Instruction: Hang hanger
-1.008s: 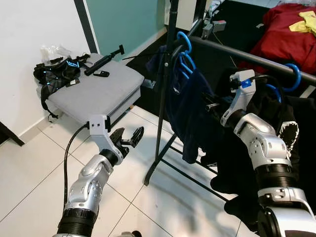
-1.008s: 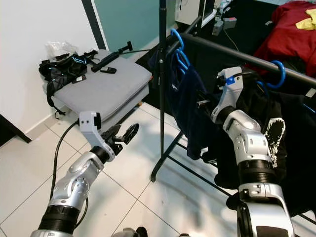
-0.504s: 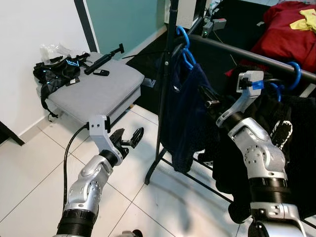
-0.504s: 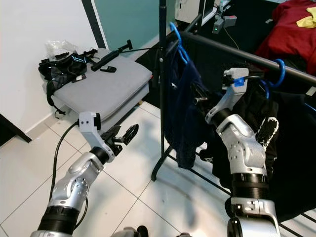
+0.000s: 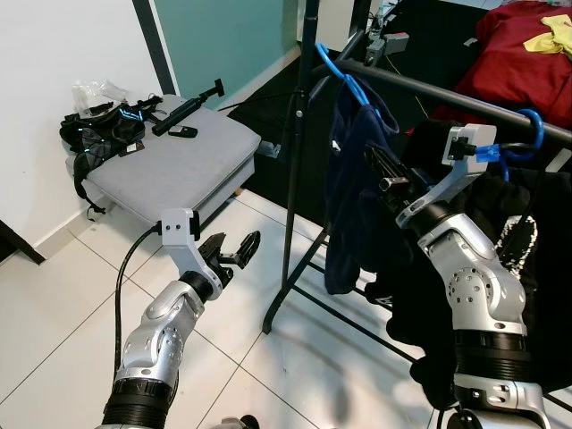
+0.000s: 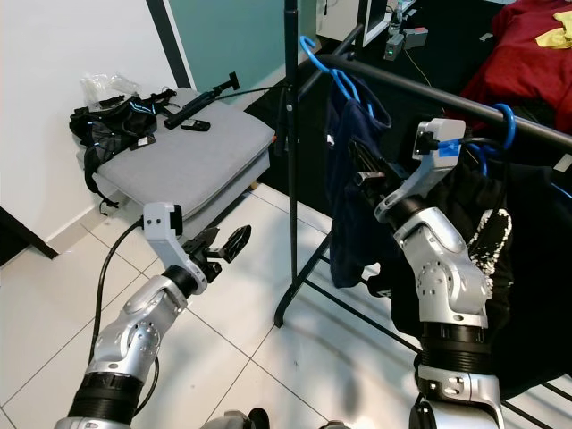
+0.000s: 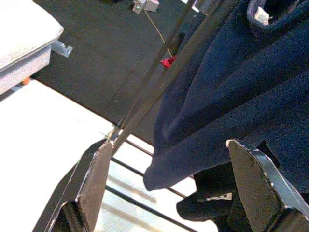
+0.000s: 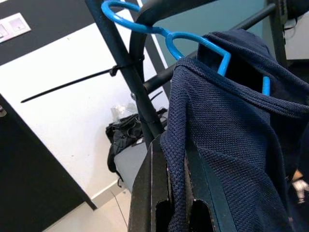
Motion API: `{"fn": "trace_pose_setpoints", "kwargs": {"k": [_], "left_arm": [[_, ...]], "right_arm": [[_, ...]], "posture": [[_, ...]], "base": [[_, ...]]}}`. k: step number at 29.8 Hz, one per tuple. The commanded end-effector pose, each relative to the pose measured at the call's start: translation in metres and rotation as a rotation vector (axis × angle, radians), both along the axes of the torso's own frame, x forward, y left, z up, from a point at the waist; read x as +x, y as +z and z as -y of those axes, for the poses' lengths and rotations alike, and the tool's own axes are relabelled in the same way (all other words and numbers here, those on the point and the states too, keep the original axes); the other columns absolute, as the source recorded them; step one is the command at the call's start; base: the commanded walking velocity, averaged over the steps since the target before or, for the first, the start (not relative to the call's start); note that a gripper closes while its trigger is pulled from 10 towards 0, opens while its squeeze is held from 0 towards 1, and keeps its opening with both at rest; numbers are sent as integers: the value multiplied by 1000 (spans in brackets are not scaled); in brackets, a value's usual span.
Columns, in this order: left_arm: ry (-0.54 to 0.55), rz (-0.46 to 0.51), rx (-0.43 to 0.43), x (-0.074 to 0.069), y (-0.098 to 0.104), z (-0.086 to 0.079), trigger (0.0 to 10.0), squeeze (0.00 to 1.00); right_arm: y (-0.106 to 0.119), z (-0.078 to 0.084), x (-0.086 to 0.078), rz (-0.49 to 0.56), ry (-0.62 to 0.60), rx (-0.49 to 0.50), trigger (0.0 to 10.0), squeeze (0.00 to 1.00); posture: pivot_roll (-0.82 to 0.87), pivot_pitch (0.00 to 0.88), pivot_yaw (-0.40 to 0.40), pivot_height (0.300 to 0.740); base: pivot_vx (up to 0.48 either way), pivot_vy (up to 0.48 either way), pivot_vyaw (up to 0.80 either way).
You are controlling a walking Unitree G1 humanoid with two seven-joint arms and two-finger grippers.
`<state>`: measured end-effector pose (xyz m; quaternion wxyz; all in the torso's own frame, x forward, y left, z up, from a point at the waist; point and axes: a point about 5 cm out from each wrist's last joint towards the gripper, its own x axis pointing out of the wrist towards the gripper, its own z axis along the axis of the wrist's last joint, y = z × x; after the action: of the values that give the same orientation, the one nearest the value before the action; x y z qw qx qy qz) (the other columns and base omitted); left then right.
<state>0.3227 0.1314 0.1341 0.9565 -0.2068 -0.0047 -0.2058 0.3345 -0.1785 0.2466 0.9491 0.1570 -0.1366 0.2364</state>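
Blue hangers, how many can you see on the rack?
2. One blue hanger hooks the rail's near end, carrying the navy garment that the right pincer grips. Another blue hanger sits farther along. Dark clothes may hide more.

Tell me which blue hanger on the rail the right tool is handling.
The blue hanger at the rail's left end, carrying the navy garment that the right tool pinches. The other blue hanger hangs farther right, among black clothes, untouched.
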Motion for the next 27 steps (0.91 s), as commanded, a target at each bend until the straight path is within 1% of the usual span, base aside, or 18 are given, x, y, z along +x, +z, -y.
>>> {"fn": "trace_pose_setpoints", "kwargs": {"k": [1,3,4,7,8,9,10,12,15,17,18,21,25,27], "left_arm": [[1,-15,6,-2,-4,-3,10000,0],[1,-15,6,-2,-4,-3,10000,0],[2,-16,5,-2,-4,-3,10000,0],[3,-16,4,-3,-4,-4,10000,0],[3,-17,4,-3,-4,-4,10000,0],[3,-17,4,-3,-4,-4,10000,0],[3,-18,4,-3,-5,-5,10000,0],[2,-20,4,-3,-5,-5,10000,0],[2,-20,4,-3,-5,-5,10000,0],[0,-21,5,-3,-5,-6,10000,0],[0,-21,5,-3,-5,-6,10000,0],[2,-22,3,-3,-6,-6,10000,0],[2,-22,3,-3,-6,-6,10000,0],[0,-22,4,-3,-6,-6,10000,0]], "right_arm": [[23,-5,-13,134,26,-2,0,0],[23,-5,-13,134,26,-2,0,0],[5,-10,-13,61,16,-38,0,0],[0,-12,-15,44,17,-35,0,0],[-1,-15,-18,46,25,-9,0,0],[-1,-15,-18,46,25,-9,0,0],[1,-17,-21,58,34,33,0,0],[4,-19,-26,79,53,82,0,0],[4,-19,-26,79,53,82,0,0],[-5,-25,-30,57,77,54,0,0],[-5,-25,-30,57,77,54,0,0],[-19,-35,-39,15,111,25,0,0],[-24,-37,-42,-3,111,25,0,0],[-31,-38,-46,-34,107,18,0,0]], "posture": [[-27,206,63,740],[-27,206,63,740],[-26,207,61,740],[-24,207,62,740],[-26,208,66,740],[-26,208,66,740],[-26,208,67,740],[-27,208,69,740],[-27,208,69,740],[-27,208,67,740],[-27,208,67,740],[-27,210,65,740],[-28,209,66,740],[-29,209,66,740]], "base": [[0,0,0],[0,0,0],[0,0,0],[0,0,0],[0,0,0],[0,0,0],[0,0,0],[0,0,0],[0,0,0],[0,0,0],[0,0,0],[0,0,0],[0,0,0],[0,0,0]]}}
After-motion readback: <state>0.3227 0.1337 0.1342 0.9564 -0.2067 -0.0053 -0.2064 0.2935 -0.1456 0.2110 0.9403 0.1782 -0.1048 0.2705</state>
